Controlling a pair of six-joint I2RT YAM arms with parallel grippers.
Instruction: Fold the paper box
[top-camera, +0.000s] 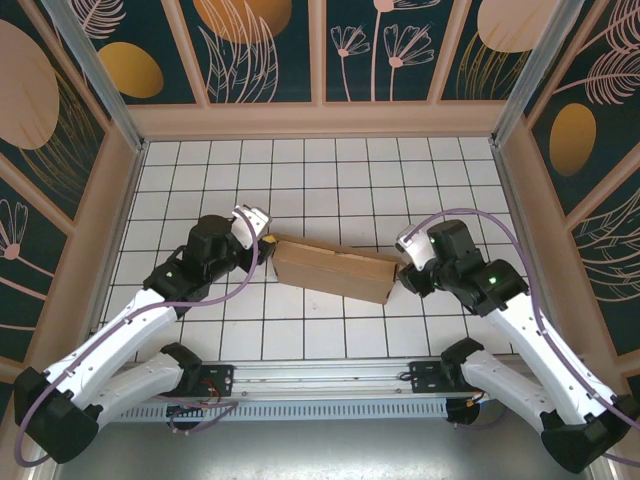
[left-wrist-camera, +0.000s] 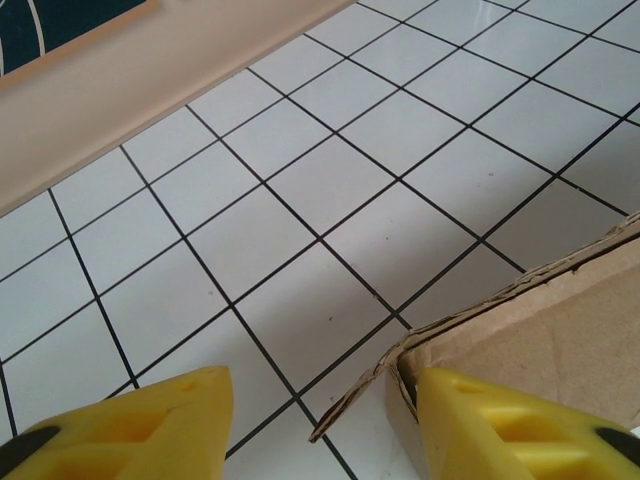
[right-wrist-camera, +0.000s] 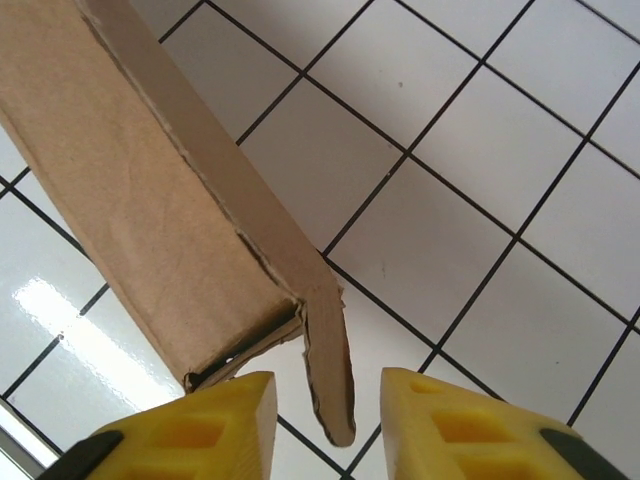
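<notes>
Where the two arms reach in from 6 o'clock, the left gripper (top-camera: 265, 240) sits at the 9 o'clock end of the paper box (top-camera: 335, 268), and the right gripper (top-camera: 401, 272) at its 3 o'clock end. The left fingers (left-wrist-camera: 150, 425) stand spread, the box's torn corner just beside one, nothing pinched. The right fingers (right-wrist-camera: 455, 425) stand apart on either side of a loose end flap (right-wrist-camera: 325, 340), not clamped on it. The box lies slantwise mid-table; the white tiled table (top-camera: 300, 170) runs on toward 12 o'clock.
</notes>
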